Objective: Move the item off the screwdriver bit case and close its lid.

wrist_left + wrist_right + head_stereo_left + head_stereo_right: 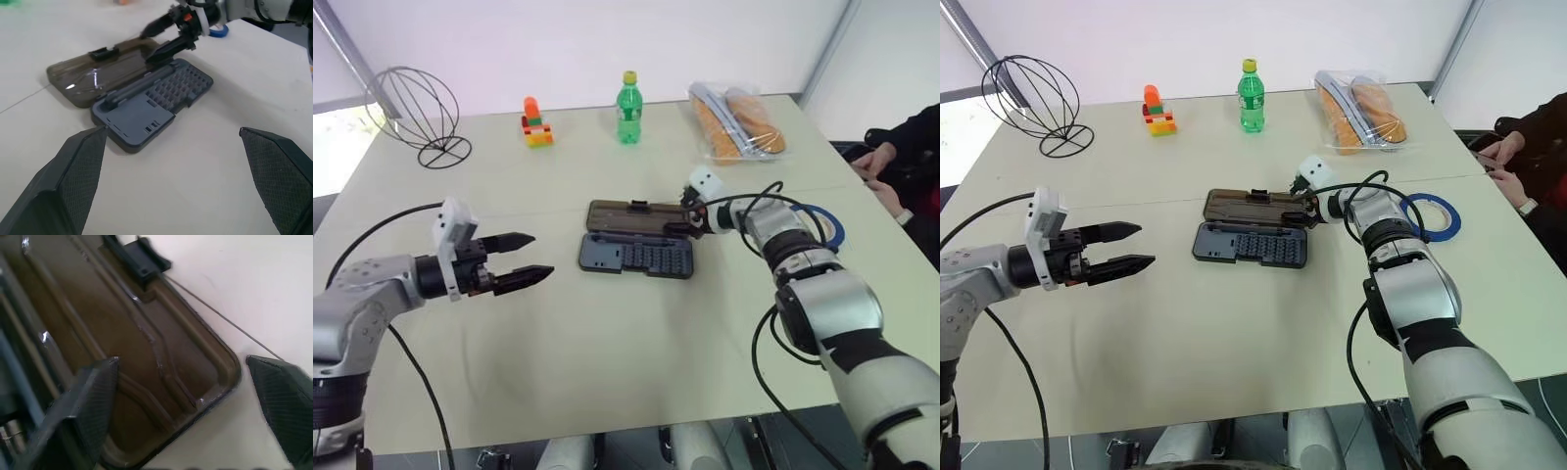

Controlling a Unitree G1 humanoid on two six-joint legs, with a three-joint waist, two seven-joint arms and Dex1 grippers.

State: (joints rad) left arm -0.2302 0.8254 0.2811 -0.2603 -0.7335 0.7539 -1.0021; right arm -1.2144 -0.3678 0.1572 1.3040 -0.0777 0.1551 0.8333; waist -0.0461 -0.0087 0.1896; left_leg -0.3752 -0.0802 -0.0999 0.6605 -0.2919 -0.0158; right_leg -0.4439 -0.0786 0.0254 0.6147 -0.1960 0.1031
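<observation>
Right wrist view: right gripper (pixel 181 396) fingers spread, straddling the corner of the translucent smoky-brown plastic lid (pixel 146 347), apparently to flip it. Dark grey-blue bit case (pixel 636 257) lies open; blue tape ring (pixel 1433 215) rests at its three o'clock. Left gripper (pixel 530 259) idles, released.

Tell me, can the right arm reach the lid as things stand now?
Probably yes. The right pincer is already at the lid's near corner, its fingers open on either side of that edge. The tape lies off the case, so nothing blocks the lid.
</observation>
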